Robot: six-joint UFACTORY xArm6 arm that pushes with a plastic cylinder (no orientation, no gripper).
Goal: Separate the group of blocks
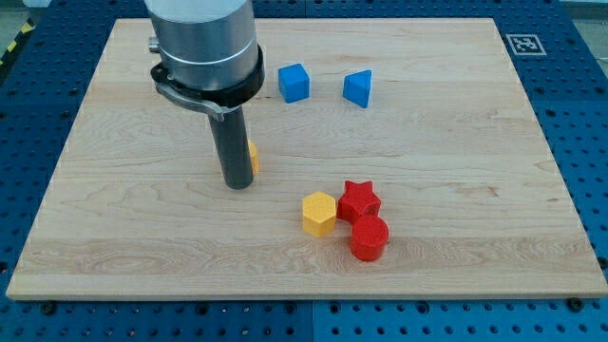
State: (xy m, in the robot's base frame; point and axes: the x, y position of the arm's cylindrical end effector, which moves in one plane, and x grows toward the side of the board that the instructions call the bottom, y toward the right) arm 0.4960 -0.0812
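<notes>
**Block count and layout**

Counter (456, 190): pale wood board on a blue pegboard bench (584, 114). No jaws fitted; my tip (237, 185) rests just beside a mostly hidden yellow block (253, 157).

Two blue: cube (294, 83), wedge-like block (358, 88), apart.

Group, touching: yellow hexagon (319, 213), red star (360, 200), red cylinder (369, 237), at the tip's right.

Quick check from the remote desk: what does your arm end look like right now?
A wide silver-grey metal cylinder with a dark ring clamp at its base, then a straight dark rod narrowing to my tip. No jaws, cables or markings show.
</notes>
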